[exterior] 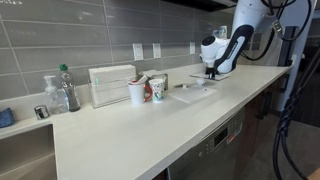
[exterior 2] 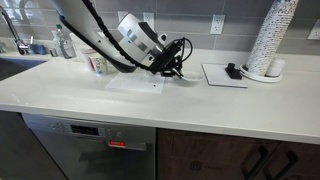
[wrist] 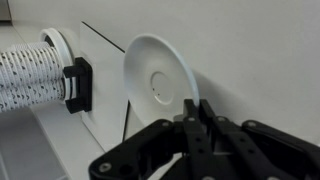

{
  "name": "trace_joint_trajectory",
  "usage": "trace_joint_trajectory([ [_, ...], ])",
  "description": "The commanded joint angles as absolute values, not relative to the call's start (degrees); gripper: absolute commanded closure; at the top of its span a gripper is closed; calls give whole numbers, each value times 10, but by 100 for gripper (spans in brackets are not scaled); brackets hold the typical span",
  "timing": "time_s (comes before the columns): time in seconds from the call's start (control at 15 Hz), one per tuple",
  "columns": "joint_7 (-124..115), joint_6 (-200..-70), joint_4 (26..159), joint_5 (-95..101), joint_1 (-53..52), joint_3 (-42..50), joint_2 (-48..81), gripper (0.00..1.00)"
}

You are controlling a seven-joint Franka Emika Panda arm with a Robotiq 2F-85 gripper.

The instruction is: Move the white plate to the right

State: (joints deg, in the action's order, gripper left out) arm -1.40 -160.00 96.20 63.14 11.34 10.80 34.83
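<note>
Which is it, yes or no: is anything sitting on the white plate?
No; in the wrist view the white plate shows a bare face, with only the end effector at its rim.

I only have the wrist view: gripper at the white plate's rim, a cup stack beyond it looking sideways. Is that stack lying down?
Observer: No. The cup stack stands upright; your picture is turned.
Operator: Anything behind the gripper?
Observer: Two cups stand near the wall beside a white box; the white plate is between them and the stack.
Operator: And past those?
Observer: Bottles stand by a faucet.
</note>
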Motion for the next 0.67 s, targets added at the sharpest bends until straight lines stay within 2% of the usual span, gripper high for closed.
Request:
trace_joint_trajectory([
  [0.0, 10, -1625, 942, 630, 130, 105, 373, 98],
  [0.6, -35, -1616, 886, 628, 123, 109, 418, 98],
])
